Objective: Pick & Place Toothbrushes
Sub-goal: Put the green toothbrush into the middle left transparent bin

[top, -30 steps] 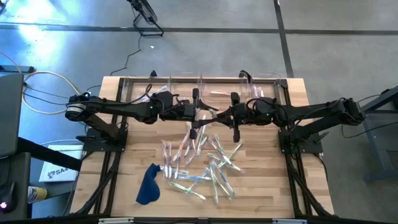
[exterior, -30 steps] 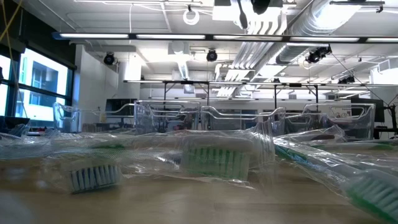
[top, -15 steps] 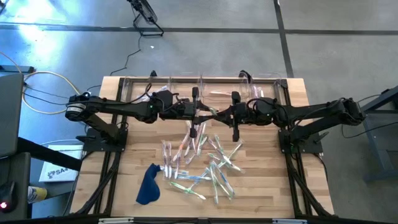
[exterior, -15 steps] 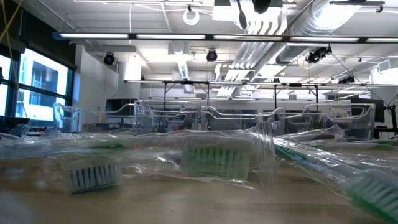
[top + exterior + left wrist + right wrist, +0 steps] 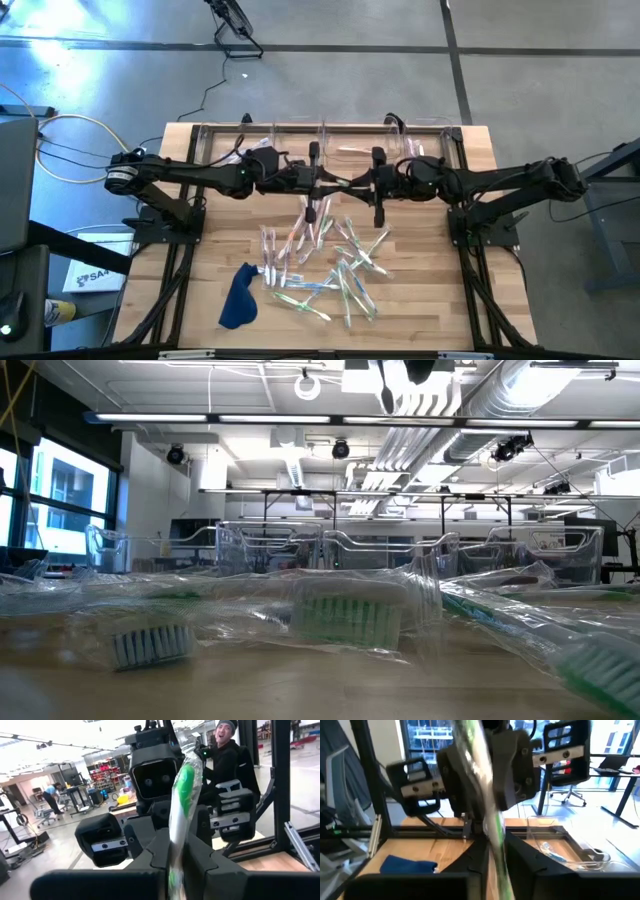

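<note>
Green-handled toothbrush [image 5: 183, 805] showing in clear wrapper, dark blue cloth [image 5: 238, 296] lying on pale wood-striped table [image 5: 200, 310], black arms.

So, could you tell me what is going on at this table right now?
The two arms meet above the middle of the table, passing one green toothbrush in a clear wrapper between them. The left tool is shut on it; the right tool also has it between its fingers. More wrapped toothbrushes lie scattered below, before the clear bins.
</note>
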Controlling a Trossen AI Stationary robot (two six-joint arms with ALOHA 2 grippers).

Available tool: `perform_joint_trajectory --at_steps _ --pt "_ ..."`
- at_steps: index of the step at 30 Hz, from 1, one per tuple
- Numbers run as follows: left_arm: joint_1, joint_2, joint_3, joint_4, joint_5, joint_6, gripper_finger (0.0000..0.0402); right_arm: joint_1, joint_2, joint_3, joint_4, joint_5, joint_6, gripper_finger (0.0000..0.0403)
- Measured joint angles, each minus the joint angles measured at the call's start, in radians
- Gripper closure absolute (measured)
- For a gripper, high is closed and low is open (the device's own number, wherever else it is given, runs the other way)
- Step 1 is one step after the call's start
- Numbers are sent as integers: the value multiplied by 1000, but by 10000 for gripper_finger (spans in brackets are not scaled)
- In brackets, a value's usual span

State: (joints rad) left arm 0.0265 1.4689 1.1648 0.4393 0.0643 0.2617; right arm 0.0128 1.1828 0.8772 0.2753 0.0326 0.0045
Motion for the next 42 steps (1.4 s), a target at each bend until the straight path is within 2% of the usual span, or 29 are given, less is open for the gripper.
perform_joint_trajectory --at_steps 9,13,17,20,25,33,39,42 --pt "40 -8 0 -38 11 -1 380 0 -42 0 -10 37 16 219" --pt "68 -8 0 -46 32 -4 380 0 -79 1 -81 123 13 178" --pt "95 -8 0 -47 62 -4 380 0 -130 0 -228 240 5 158" --pt "110 -10 0 -57 65 -5 380 0 -161 0 -336 284 24 155" --pt "137 -41 -1 -113 68 -5 380 0 -202 0 -464 279 79 167" --pt "167 -121 -1 -181 69 -5 374 0 -212 0 -481 226 82 218" --pt "163 -126 -1 -223 69 0 381 0 -210 0 -480 224 81 256" --pt "165 -126 -1 -250 38 -4 381 0 -210 0 -480 224 82 271"
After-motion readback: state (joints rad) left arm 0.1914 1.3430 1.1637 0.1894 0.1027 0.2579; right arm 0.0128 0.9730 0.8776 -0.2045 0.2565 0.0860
